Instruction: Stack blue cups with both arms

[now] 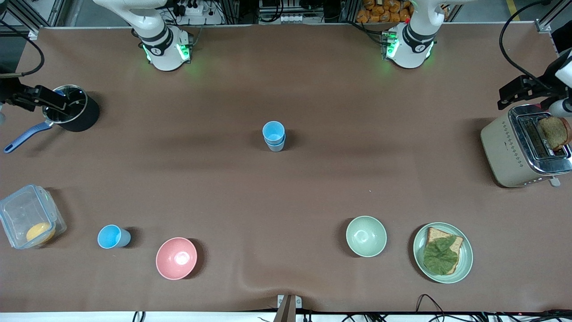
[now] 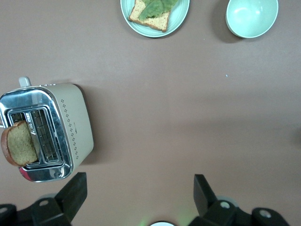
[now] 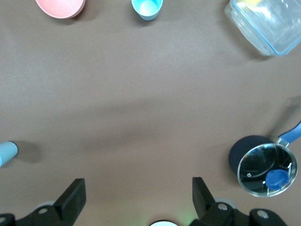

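While two cups [image 1: 274, 136] sit nested mid-table, a third cup [image 1: 113, 236] waits near the pink bowl [image 1: 176, 258]; left gripper [image 2: 139, 195] and right gripper [image 3: 138, 195] gape wide, empty, waiting above table ends.

Stacked cups [image 1: 274, 136] at bench [image 1: 313, 188] centre. Lone cup [image 1: 113, 236] at 7 o'clock, beside bowl [image 1: 176, 258]. Second bowl [image 1: 366, 236] at 5 o'clock, beside plate [image 1: 464, 261]. Toaster [image 1: 514, 150] at 3, pot [image 1: 73, 112] at 9.
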### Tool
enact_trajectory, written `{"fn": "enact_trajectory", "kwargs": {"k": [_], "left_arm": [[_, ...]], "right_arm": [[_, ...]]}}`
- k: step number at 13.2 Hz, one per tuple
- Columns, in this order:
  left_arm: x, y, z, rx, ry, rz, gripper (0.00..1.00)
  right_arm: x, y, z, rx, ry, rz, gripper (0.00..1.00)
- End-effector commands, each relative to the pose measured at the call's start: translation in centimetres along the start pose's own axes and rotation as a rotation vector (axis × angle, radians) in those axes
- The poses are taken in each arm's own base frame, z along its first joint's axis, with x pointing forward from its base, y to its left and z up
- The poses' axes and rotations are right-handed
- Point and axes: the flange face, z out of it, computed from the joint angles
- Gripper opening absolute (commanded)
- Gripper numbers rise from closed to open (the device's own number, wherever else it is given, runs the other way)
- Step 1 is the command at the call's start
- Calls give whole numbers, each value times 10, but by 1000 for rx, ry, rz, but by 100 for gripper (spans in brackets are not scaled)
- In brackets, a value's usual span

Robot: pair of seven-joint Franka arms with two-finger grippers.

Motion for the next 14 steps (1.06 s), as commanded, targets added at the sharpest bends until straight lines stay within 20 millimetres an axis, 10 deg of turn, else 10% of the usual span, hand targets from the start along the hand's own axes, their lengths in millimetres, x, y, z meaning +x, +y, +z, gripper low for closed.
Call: {"fn": "enact_trajectory", "kwargs": {"k": [1, 14], "left_arm": [[-5, 2, -11, -23, 2, 26, 100], [-5, 4, -17, -46, -10, 19, 100]], "right_arm": [[-10, -1, -12, 21, 6, 33, 100], [-8, -1, -14, 8, 8, 17, 100]]}}
